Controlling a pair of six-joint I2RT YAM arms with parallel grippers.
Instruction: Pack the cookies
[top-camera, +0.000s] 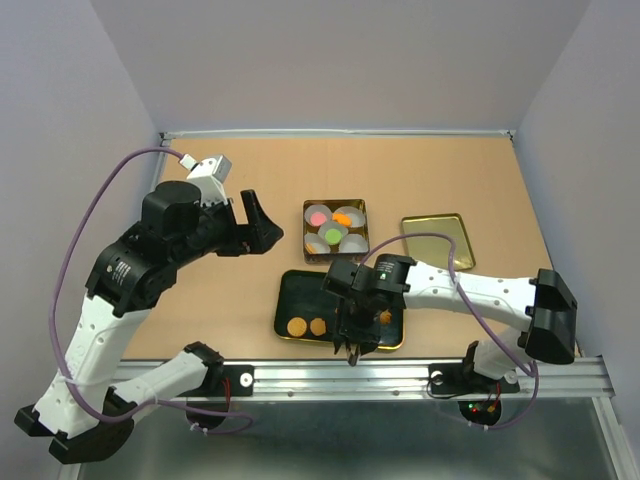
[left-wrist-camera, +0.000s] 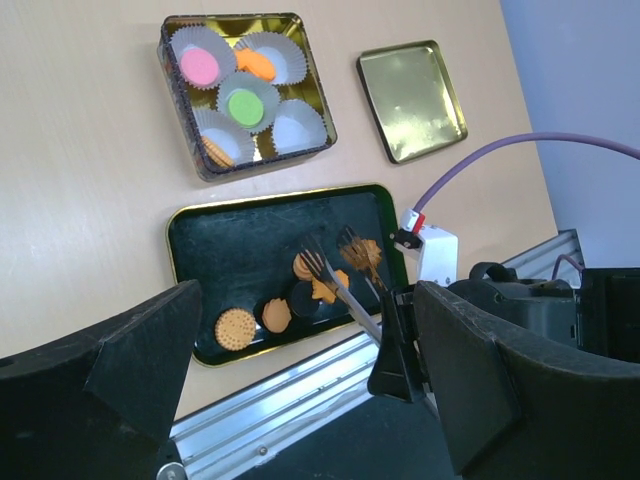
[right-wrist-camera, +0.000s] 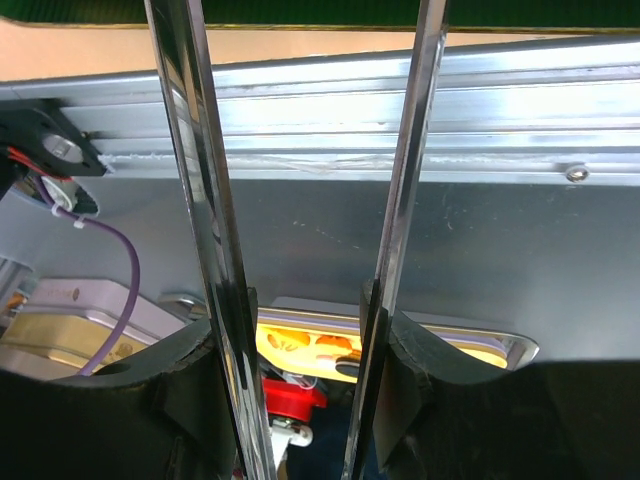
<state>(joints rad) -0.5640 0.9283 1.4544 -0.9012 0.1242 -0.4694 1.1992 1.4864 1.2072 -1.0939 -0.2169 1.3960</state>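
Tongs (left-wrist-camera: 345, 295) first: your right fingers (top-camera: 350, 325) are half closed around the two steel blades, with the tips down over the black tray (left-wrist-camera: 230, 250), just past the rail (top-camera: 400, 378). Cookies (left-wrist-camera: 235, 328) left to pack lie loose on that tray: tan, orange and dark rounds in a row, plus a star shape and a brown ridged one by the tong tips. Can't tell whether a tip touches any.

Judge them light, stiff, brittle and crumbly at the edges. The tray is glossy, so expect sliding. Pinch each one across its rim with the blade tips, gently, and lift it level.

Beyond the tray, the tin (left-wrist-camera: 265, 163) holds white cups (left-wrist-camera: 295, 125); pink, green and two orange pieces already sit in some. Lid (left-wrist-camera: 412, 100) lies apart on the surface (left-wrist-camera: 90, 200), right of the tin. Left fingers (left-wrist-camera: 120, 370) hang wide, holding nothing, raised off to the left.
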